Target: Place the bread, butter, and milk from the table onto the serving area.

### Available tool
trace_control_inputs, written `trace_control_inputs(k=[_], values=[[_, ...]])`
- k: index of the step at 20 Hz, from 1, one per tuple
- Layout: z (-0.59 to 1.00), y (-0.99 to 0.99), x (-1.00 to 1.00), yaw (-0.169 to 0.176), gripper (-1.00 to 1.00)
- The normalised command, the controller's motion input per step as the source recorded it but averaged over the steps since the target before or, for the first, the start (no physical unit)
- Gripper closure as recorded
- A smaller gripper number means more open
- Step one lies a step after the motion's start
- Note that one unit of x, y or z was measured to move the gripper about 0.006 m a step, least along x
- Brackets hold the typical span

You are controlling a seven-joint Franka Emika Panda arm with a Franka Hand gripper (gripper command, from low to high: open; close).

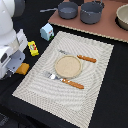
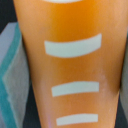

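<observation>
The bread [image 1: 23,69] lies on the black table [image 1: 115,100] at the edge of the cream placemat [image 1: 95,85], on the exterior view's left, mostly hidden under my gripper [image 1: 18,66]. In the wrist view the golden-orange loaf [image 2: 70,65] with pale slashes fills the frame, and the grey fingers [image 2: 9,75] press against both its sides. The gripper is shut on the bread. The yellow butter [image 1: 33,48] lies on the table just beyond. The blue-and-white milk [image 1: 47,31] stands upright farther back, by the placemat's far corner.
The placemat bears a round tan plate [image 1: 68,65] and orange-handled cutlery [image 1: 66,80] on either side of it. A pinkish-brown board [image 1: 107,27] at the back holds grey pots [image 1: 91,12] and a bowl [image 1: 123,17]. The white arm [image 1: 9,30] looms over the exterior view's left.
</observation>
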Motion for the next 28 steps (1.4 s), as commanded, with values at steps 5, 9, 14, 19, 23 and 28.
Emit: trace_control_inputs(k=[5,9,14,19,23,28], values=[[0.99,0.12,0.47,0.023,1.00],[0.91,0.17,1.00,0.000,1.00],[0.86,0.24,1.00,0.000,1.00],[0.63,0.21,1.00,0.000,1.00],[0.37,0.08,1.00,0.000,1.00],[0.28,0.01,1.00,-0.027,1.00]])
